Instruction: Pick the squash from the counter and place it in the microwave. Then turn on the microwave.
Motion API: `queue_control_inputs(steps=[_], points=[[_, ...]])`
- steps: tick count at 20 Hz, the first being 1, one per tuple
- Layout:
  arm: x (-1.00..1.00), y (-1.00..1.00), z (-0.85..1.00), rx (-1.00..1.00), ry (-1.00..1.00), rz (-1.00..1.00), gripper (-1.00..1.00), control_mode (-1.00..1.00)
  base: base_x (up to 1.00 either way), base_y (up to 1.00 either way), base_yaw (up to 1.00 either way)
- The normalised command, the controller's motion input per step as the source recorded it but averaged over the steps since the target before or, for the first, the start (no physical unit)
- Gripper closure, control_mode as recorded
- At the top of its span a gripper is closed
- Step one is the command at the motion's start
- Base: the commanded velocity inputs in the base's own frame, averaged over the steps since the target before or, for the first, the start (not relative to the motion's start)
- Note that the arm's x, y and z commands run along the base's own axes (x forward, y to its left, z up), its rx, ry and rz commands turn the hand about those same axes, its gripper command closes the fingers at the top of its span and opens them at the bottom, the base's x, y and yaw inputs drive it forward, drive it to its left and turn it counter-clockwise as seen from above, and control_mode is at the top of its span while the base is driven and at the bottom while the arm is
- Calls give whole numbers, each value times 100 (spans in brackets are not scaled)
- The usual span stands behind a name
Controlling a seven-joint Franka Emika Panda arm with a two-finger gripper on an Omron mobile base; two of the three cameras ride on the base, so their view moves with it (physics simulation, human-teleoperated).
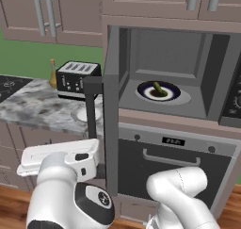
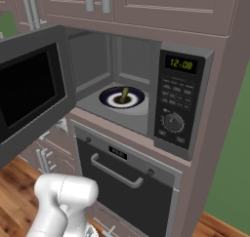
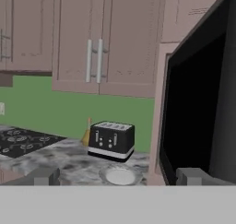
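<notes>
1. Two jobs are left, as I judge it: shut the microwave (image 1: pixel 169 77) and start it. From the left base view, the squash (image 1: pixel 158 88) already lies on a dark plate (image 1: pixel 174 92) inside the microwave's cavity, near the middle of its floor. The door (image 1: pixel 110 124) stands swung out edge-on, left of the cavity, and the hand (image 1: pixel 59 158) hangs low outside that door, in front of the desk (image 1: pixel 33 108), holding nothing.

2. From the right base view, the door (image 2: pixel 31 92) is wide open to the left of the cavity, the squash (image 2: pixel 124 94) upright-ish on the plate (image 2: pixel 110 98). The control panel (image 2: pixel 177 102), with its lit clock and round knob, sits right of the cavity; an oven (image 2: pixel 127 182) lies directly below.

3. From the hand view, the finger tips (image 3: pixel 44 176) stand wide apart with nothing between them. The door's black glass (image 3: pixel 193 108) is close on the right tip's side; a toaster (image 3: pixel 111 140), an amber bottle (image 3: pixel 87 132) and a small white plate (image 3: pixel 119 176) sit on the desk (image 3: pixel 60 161) beyond.

4. To close well, I would press the door's outer face near its free edge, far from the hinge, and follow its arc. Room looks open on the desk side of the door; the door's edge is the thing to avoid clipping, and the toaster sits near that arc's start.
</notes>
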Motion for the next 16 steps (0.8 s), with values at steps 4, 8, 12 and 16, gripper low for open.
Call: queue_control_inputs(steps=[4,8,12,16], points=[[15,0,0,0,0,0,-100,-100,0,0,0],[0,-15,0,0,0,0,-100,-100,0,0,0],[0,-24,0,0,0,0,-100,-100,0,0,0],[0,-23,0,0,-1,0,-100,-100,0,0,0]])
